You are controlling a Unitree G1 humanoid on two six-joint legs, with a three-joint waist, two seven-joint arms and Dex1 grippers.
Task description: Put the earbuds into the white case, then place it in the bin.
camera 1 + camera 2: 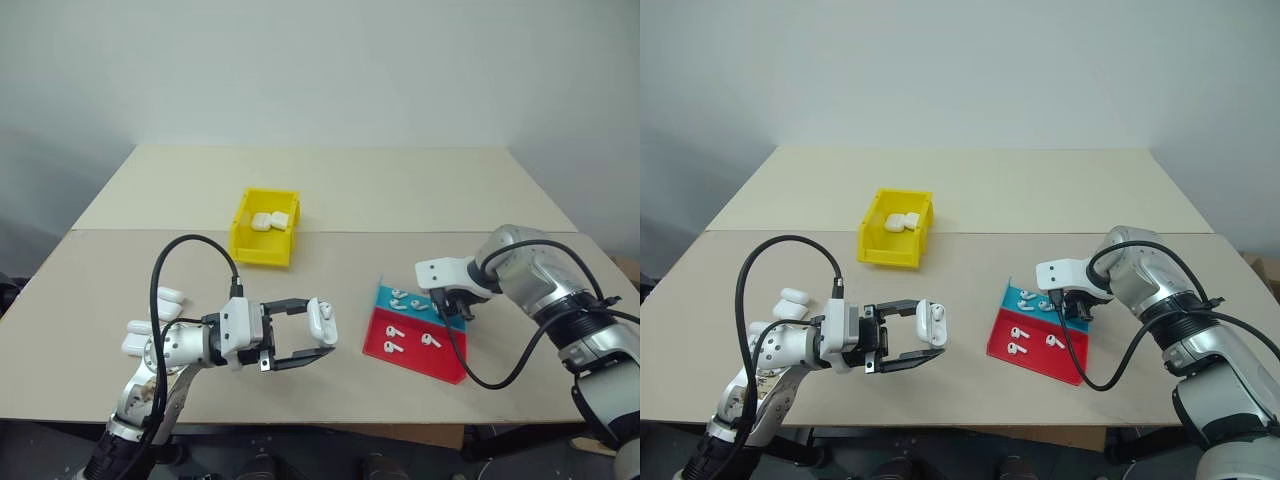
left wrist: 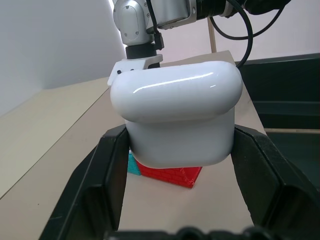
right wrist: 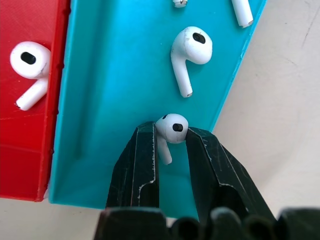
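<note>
My left gripper (image 1: 322,338) is shut on a white case (image 1: 320,319), held level above the table's near side; its lid looks closed. In the left wrist view the case (image 2: 175,115) sits between both black fingers (image 2: 107,170). My right gripper (image 3: 170,136) points down at the teal part of the tray and is shut on one earbud (image 3: 173,126), pinched at its head. Another earbud (image 3: 191,50) lies just beyond it on the teal. More earbuds (image 1: 394,332) lie on the red part. The yellow bin (image 1: 241,232) stands at the table's middle with two white cases (image 1: 268,221) inside.
The red-and-teal tray (image 1: 450,360) lies at the right, close to the near edge. Spare white cases (image 1: 168,296) lie at the far left behind my left arm. A black cable loops over my left arm, and another hangs from my right wrist.
</note>
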